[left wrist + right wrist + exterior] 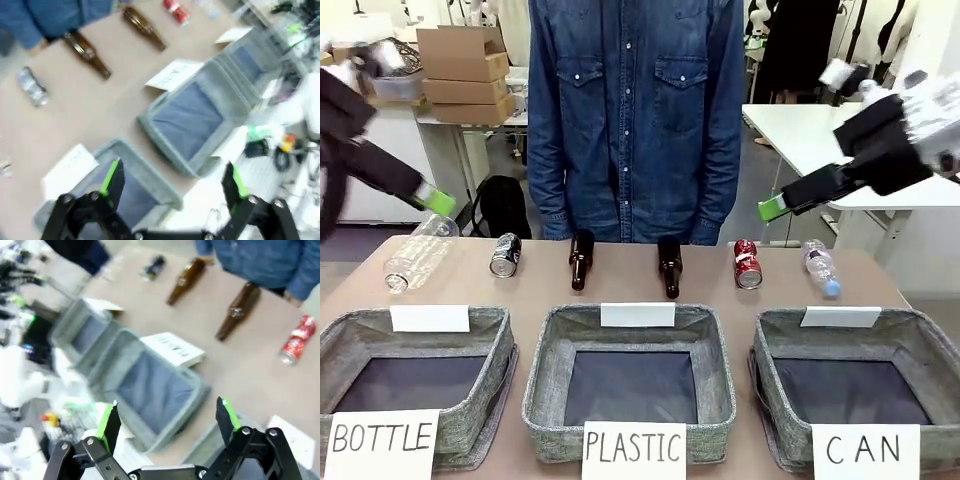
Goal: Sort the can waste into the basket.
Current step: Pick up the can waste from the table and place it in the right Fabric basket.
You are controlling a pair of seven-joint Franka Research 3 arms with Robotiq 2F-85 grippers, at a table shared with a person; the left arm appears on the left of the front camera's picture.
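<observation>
Sorting not begun — red can (747, 263) and black-silver can (505, 254) lie on table (625, 283), far row | CAN basket (920, 330) empty | left gripper (172, 175), right gripper (167, 412) raised, jaws apart, nothing held

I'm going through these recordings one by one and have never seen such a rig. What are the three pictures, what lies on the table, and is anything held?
The front picture looks across a brown table at a person in a denim shirt who stands at the far side. Two robot arms come in from the sides. The left gripper and the right gripper hang above the table, both open and holding nothing.

The other two pictures come from cameras on the wrists. Each looks down past its own gripper's black fingers with green pads, and both are tilted and blurred.

In a row on the table lie two brown glass bottles in the middle, a black and silver can to their left, a red can to their right, and clear plastic bottles at the two ends.

Nearer the camera stand the BOTTLE basket, the PLASTIC basket and the CAN basket. All three look empty.
</observation>
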